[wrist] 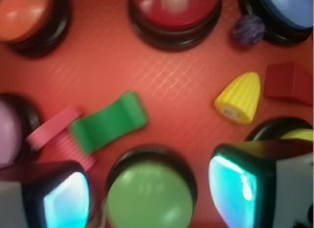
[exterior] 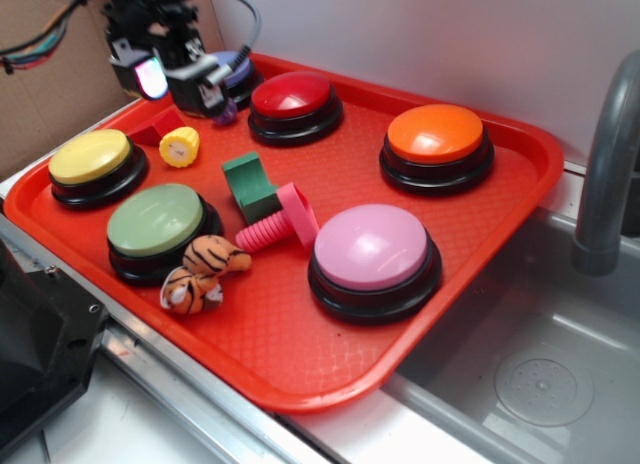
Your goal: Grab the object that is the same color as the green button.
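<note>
Exterior view: the gripper [exterior: 178, 81] hangs above the far left corner of the red tray [exterior: 300, 354], its fingers [exterior: 152, 77] spread apart and holding nothing. The dark green block [exterior: 249, 186] lies near the tray's middle, touching the pink ribbed screw toy [exterior: 280, 220] and just beyond the pale green button [exterior: 157, 220]. A yellow ribbed cone [exterior: 180, 146] sits between the gripper and the block, next to the yellow button [exterior: 92, 157]. Wrist view, blurred, shows the block [wrist: 109, 122] above the green button [wrist: 149, 196], between the two glowing finger pads [wrist: 66, 202].
</note>
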Available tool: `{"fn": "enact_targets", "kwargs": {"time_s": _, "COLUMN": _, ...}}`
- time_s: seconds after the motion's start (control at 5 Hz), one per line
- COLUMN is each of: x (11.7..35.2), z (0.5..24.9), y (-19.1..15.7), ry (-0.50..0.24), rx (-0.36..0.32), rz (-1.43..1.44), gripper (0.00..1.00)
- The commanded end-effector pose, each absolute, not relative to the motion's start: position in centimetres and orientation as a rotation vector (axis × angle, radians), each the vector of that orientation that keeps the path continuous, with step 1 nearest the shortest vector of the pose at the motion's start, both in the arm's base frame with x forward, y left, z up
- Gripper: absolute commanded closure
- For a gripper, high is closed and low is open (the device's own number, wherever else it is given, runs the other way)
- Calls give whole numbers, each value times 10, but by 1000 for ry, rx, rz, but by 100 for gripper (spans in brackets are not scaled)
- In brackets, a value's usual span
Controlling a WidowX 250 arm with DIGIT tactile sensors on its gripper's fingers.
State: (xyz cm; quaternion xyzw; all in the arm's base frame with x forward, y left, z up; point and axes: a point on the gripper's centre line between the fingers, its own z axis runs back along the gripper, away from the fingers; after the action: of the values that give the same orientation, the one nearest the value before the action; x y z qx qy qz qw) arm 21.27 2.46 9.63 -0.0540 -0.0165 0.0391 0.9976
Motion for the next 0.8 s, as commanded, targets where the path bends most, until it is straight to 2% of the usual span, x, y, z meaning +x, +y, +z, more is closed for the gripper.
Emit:
{"fn": "enact_targets", "kwargs": {"time_s": 0.0, "x": 234, "z": 62, "y": 16, "ry": -25, "rx": -83, "rz": 44, "gripper": 0}}
{"fn": "enact_targets", "kwargs": {"time_s": 0.6, "x": 239, "z": 35, "y": 10, "ry": 28, "rx": -101, "rz": 20, "gripper": 0}}
